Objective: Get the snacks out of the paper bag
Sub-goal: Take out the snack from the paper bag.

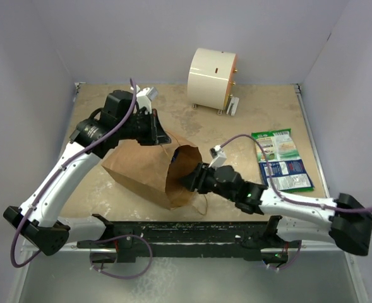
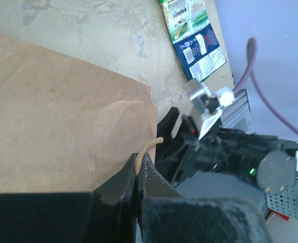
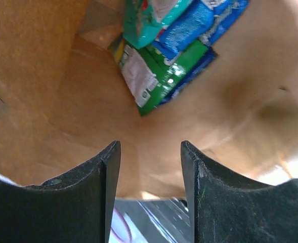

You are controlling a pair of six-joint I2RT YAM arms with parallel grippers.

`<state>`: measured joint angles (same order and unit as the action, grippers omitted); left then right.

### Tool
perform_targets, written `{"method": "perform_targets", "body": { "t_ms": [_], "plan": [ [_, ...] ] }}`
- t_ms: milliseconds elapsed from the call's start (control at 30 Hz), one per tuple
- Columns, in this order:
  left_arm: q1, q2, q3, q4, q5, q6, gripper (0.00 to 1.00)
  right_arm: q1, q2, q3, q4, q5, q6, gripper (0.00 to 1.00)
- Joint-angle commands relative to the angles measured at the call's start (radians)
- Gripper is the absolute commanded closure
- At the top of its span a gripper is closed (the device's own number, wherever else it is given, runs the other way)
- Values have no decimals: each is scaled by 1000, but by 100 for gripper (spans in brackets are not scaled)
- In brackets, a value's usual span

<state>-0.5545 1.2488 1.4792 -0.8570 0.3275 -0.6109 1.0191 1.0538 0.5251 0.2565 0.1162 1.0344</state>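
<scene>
The paper bag lies on its side in the middle of the table, its open mouth turned toward the right arm. Deep inside it sits a loose pile of snacks: a teal packet on top, a blue packet beside it and a green packet beneath, all overlapping against the far end of the bag.

The right gripper is at the mouth of the bag, pointing in at that pile. Its two fingers stand apart with a clear gap between them. Nothing is between them, and the packets lie well beyond the fingertips, untouched.

The left gripper is at the upper edge of the bag's mouth. Its fingers are pressed together on the thin twisted handle, which pokes out from between the tips.

One more snack lies flat on the table to the right of the bag, well apart from it: a green-and-white packet with a blue-and-white panel at its near end. A cream cylinder sits on its side at the far edge of the table.
</scene>
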Motion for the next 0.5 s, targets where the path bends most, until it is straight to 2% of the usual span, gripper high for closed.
{"method": "perform_targets", "body": {
  "t_ms": [0, 100, 233, 367, 467],
  "plan": [
    [8, 1, 60, -13, 5, 7, 100, 121, 179, -2, 428, 326, 185, 46],
    [8, 2, 80, -51, -6, 35, 100, 139, 349, 65, 520, 403, 238, 44],
    [8, -4, 111, -119, -45, 83, 100, 139, 519, 146, 558, 410, 292, 43],
    [8, -22, 109, -164, -63, 106, 100, 139, 615, 144, 676, 422, 317, 43],
    [8, -37, 94, -160, -39, 109, 100, 139, 666, 170, 666, 436, 354, 43]
  ]
}}
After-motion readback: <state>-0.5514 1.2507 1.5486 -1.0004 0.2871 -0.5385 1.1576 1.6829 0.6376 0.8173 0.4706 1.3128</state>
